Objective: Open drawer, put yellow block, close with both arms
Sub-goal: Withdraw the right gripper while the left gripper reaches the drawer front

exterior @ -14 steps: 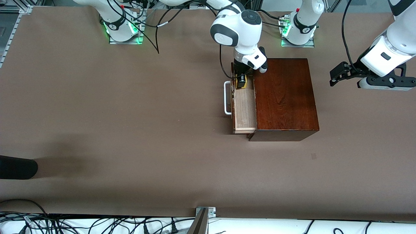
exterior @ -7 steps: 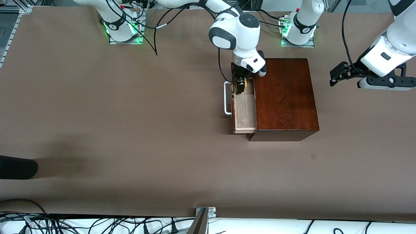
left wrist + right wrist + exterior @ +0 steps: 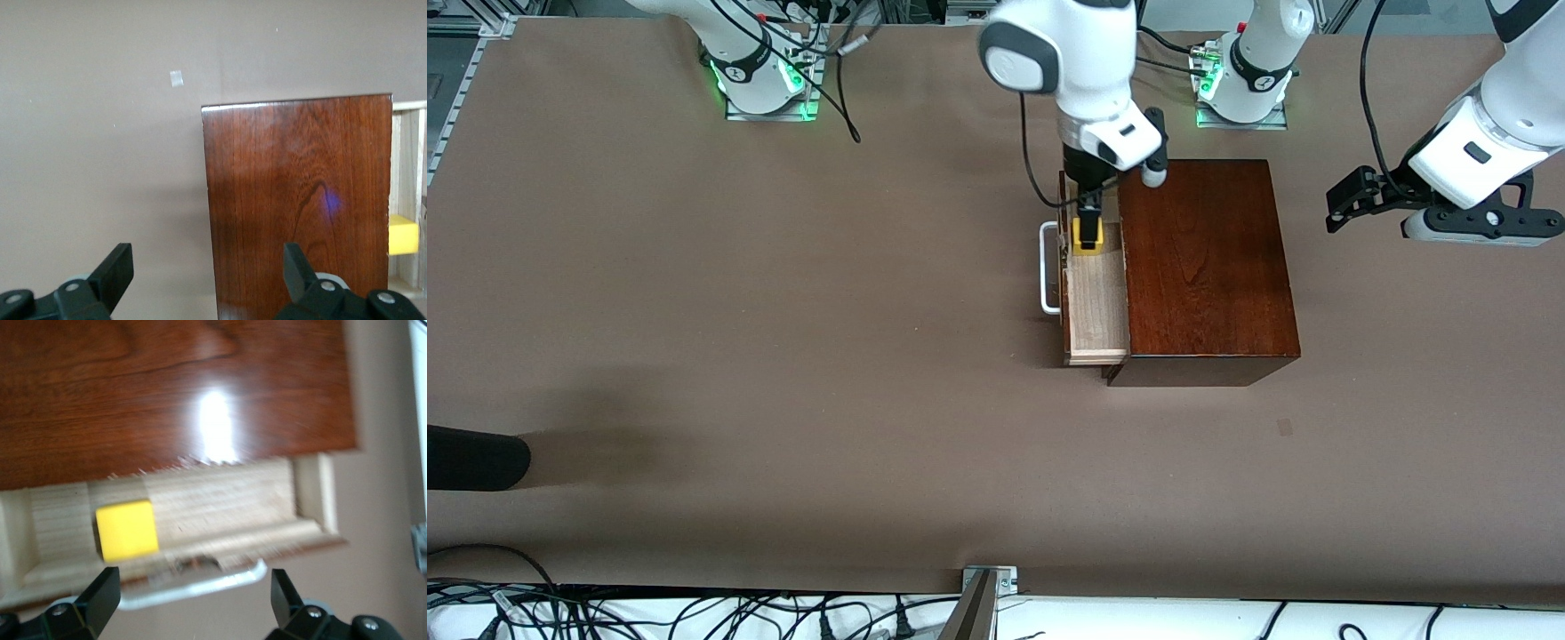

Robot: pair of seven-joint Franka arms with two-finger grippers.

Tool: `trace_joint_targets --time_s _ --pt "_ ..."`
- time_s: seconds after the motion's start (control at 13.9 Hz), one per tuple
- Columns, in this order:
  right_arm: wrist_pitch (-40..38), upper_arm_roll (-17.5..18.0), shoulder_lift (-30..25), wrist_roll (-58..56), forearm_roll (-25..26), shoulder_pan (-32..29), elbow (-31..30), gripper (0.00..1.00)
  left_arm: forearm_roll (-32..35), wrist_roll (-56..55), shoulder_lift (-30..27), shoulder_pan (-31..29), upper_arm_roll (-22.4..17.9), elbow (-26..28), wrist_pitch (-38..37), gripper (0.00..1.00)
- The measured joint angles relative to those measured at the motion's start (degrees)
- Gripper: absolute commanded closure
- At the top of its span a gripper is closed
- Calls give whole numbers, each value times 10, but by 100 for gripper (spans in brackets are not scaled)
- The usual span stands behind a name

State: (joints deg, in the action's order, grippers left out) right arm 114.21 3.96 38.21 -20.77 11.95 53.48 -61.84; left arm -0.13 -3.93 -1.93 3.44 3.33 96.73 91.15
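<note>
The dark mahogany box (image 3: 1205, 267) stands toward the left arm's end of the table. Its drawer (image 3: 1098, 307) is pulled open, with the white handle (image 3: 1047, 267) toward the right arm's end. The yellow block (image 3: 1087, 240) lies in the pale tray, at the end farther from the front camera. My right gripper (image 3: 1088, 218) hangs open just above the block; in the right wrist view (image 3: 193, 600) the block (image 3: 127, 530) lies free in the drawer (image 3: 220, 500) above the handle (image 3: 193, 587). My left gripper (image 3: 1343, 200) waits open in the air beside the box (image 3: 300, 200).
A black rounded object (image 3: 471, 458) juts in at the table edge at the right arm's end. A small mark (image 3: 1284, 427) lies on the table nearer the front camera than the box. Cables and a metal bracket (image 3: 987, 582) line the near edge.
My right gripper has let go of the yellow block and risen from the drawer; the block stays in the tray. The left arm has barely moved.
</note>
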Motion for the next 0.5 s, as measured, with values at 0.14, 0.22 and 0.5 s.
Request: trace_joint_targets --time_s 0.14,0.22,0.5 --pt "-9 -13 -45 2 -64 -40 -3 0 0 15 0 4 11 -12 -31 0" --pt "-12 -19 -69 4 -92 -68 -13 0 0 39 0 7 19 -18 -39 0" --pt "-38 -26 -175 2 -176 -244 -91 0 -26 233 5 13 29 -22 -49 0"
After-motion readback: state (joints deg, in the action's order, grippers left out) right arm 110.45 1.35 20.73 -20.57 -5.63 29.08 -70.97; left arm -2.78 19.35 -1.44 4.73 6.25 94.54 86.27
